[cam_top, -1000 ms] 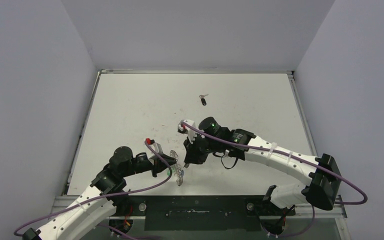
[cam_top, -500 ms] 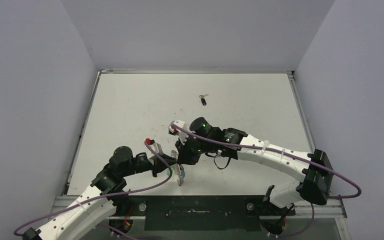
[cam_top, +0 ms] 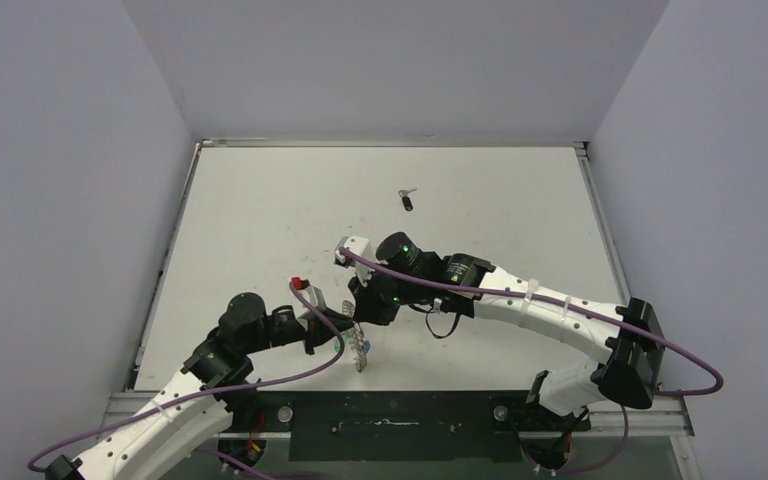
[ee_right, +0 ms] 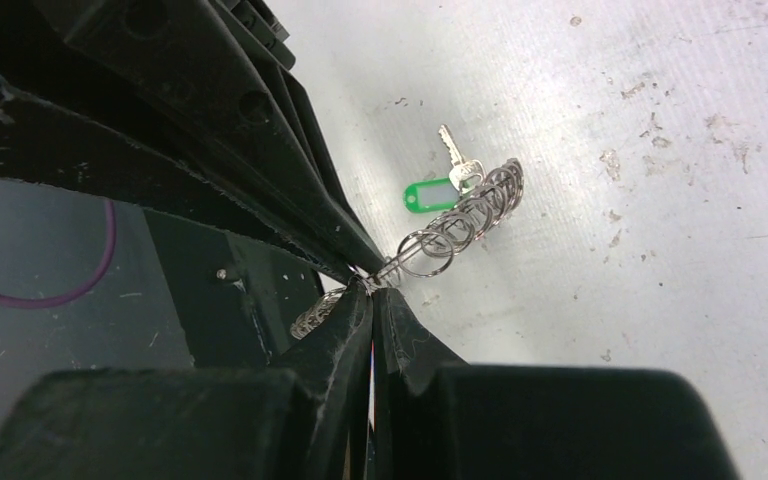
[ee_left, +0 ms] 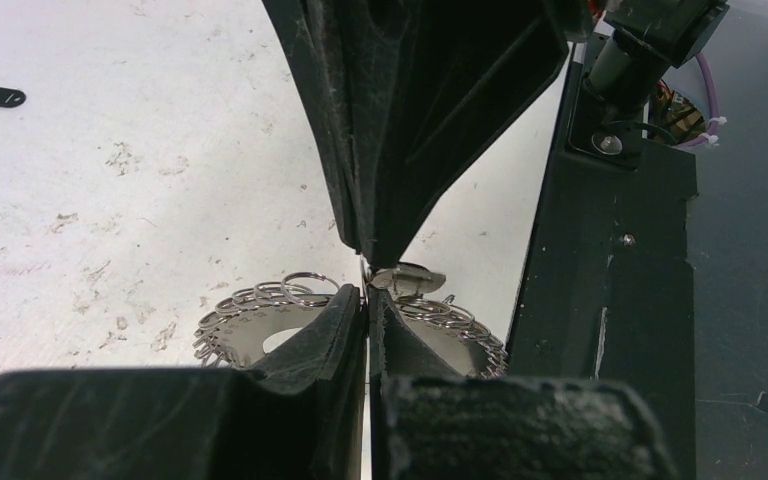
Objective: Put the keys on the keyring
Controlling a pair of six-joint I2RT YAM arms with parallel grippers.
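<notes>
White scuffed table (cam_top: 260,220), both arms meeting at the keyring (ee_left: 260,310), threading in hand but not finished.

I have the left gripper (ee_left: 368,302) clamped on the keyring's rim, holding it on edge. My right gripper (ee_right: 371,297) is pinched shut on what looks like a small silver key (ee_left: 407,279), its tip touching the top of the keyring right beside the left fingers. I judge that no black-headed key is on the keyring yet, though the loops hide a lot. The second black-headed key (cam_top: 406,201) lies untouched, well away from the keyring towards the far side. A green-tagged key (ee_right: 430,194) sits just beside the keyring, seemingly hanging from it. The crowded fingertips leave me little room to work.
</notes>
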